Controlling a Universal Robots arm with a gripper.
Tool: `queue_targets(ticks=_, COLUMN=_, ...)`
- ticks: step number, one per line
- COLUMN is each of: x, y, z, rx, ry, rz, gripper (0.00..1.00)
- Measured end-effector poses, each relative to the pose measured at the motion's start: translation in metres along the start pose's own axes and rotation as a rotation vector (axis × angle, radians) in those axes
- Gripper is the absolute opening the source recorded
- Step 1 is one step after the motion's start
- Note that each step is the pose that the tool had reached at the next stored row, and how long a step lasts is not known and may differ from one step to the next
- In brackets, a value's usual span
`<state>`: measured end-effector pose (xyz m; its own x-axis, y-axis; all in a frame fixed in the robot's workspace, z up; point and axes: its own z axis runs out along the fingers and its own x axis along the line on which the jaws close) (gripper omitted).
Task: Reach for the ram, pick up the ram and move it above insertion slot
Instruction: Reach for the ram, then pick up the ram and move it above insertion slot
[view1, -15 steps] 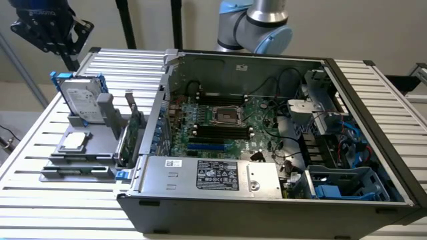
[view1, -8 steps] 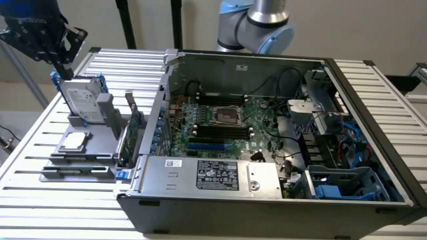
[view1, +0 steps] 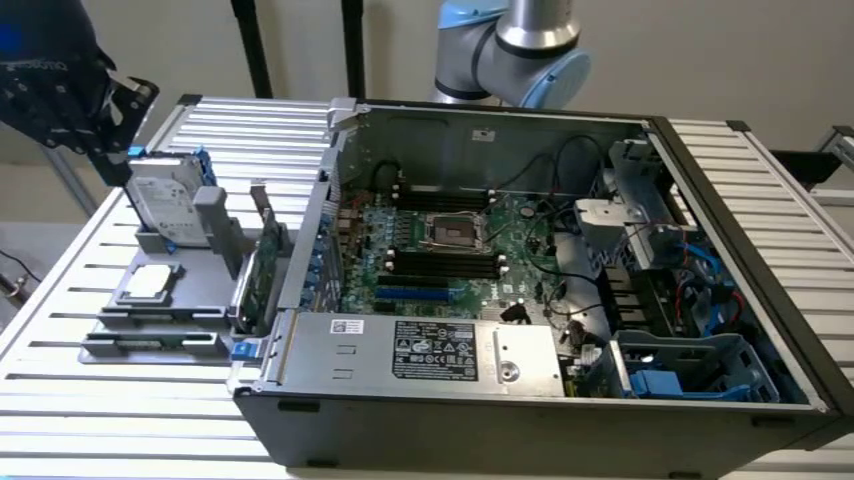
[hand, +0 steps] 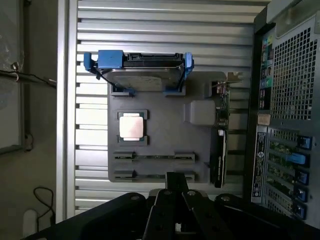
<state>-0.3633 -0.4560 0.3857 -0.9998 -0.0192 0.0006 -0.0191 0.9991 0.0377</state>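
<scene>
The ram (hand: 153, 156) is a thin strip seen edge-on, standing between two clips of the grey holder (hand: 160, 135); its green face is hidden. In the exterior view the same clips (view1: 150, 318) sit near the holder's front. My black gripper (view1: 94, 105) hangs high at the exterior view's upper left, above the holder and touching nothing. In the wrist view the gripper (hand: 175, 186) reaches over the holder's edge by a second pair of clips. Long black memory slots (view1: 434, 262) lie side by side on the green motherboard (view1: 521, 235) inside the open case.
The holder also carries a silver hard drive in a blue frame (hand: 137, 75), a square CPU (hand: 132, 126) and a green expansion card (view1: 267, 262) on edge. The case wall (view1: 314, 235) rises between holder and motherboard. A power supply (view1: 427, 350) and a blue short slot (view1: 411, 294) sit inside the case.
</scene>
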Motion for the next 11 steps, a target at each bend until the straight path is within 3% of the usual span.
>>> queue_targets(ticks=7, x=0.001, y=-0.0145, z=0.0036, rx=0.0008, ry=0.0055, rz=0.0, gripper=0.11)
queue_targets(ticks=11, x=0.003, y=-0.0169, z=0.0051, rx=0.0025, ry=0.0059, rz=-0.001, gripper=0.11)
